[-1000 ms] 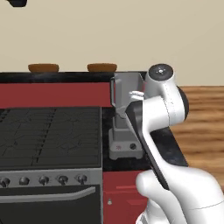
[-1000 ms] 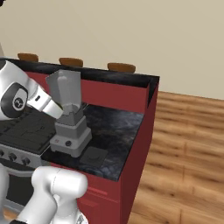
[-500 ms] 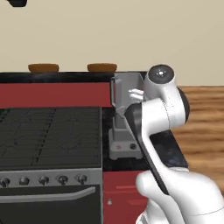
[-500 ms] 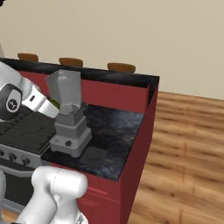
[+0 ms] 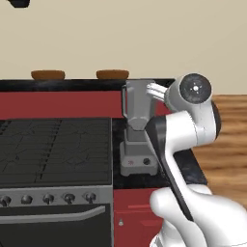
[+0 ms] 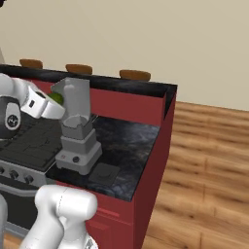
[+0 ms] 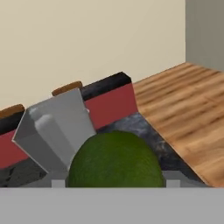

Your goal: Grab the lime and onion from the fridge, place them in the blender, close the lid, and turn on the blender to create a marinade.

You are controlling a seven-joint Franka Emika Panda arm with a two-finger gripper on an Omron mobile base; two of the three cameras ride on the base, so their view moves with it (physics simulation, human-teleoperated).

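The lime (image 7: pixel 114 159) sits between the finger tips of the gripper (image 6: pixel 54 101), whose jaws stand apart and clamped on it. Just beyond the gripper rises the blender (image 6: pixel 75 127) on the dark counter (image 6: pixel 130 141), its open jar mouth level with the lime and right beside it. The lid (image 6: pixel 103 172) lies flat below and past the blender base. Beyond the blender, the counter runs bare to its red-sided edge; wood floor (image 6: pixel 209 170) follows.
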